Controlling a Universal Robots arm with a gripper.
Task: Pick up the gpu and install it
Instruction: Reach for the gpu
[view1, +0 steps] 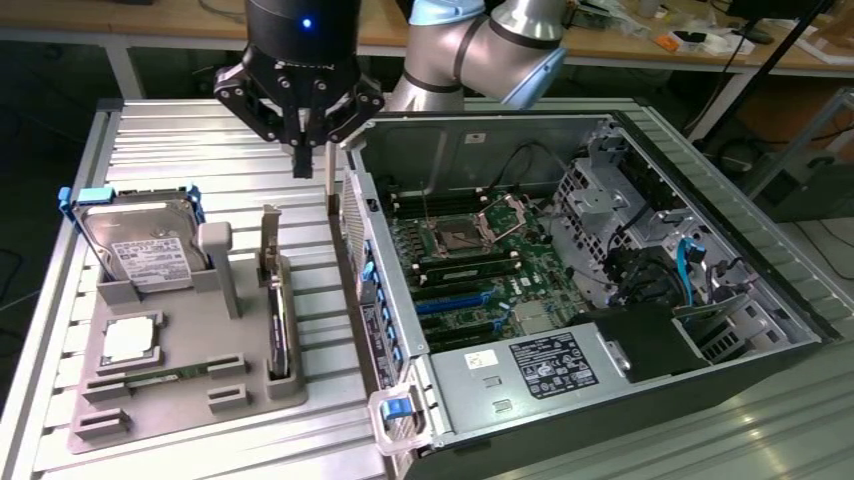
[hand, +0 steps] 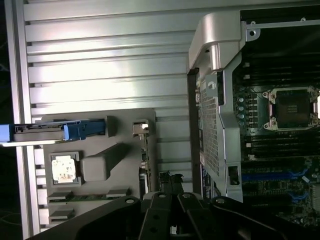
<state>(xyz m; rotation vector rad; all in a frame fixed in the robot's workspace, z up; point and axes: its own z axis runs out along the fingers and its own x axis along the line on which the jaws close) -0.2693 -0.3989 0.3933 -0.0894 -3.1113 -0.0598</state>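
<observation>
Grey holder tray (view1: 174, 390) on table (view1: 174, 130): gpu (view1: 276, 305) on edge in slot, untouched. Pincer (view1: 304, 165) pressed together, empty, hovering above, apart. Step: approach, pick not begun. Grasp likely needs jaws spread, aligned over thin top edge.

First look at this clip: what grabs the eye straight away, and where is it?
The open computer case dominates the exterior view's right, its motherboard exposed. The black tool hangs above the table beside the case's rear edge. On the exterior view's left, a gray tray holds the gpu standing on edge and a hard drive in a blue frame.
</observation>
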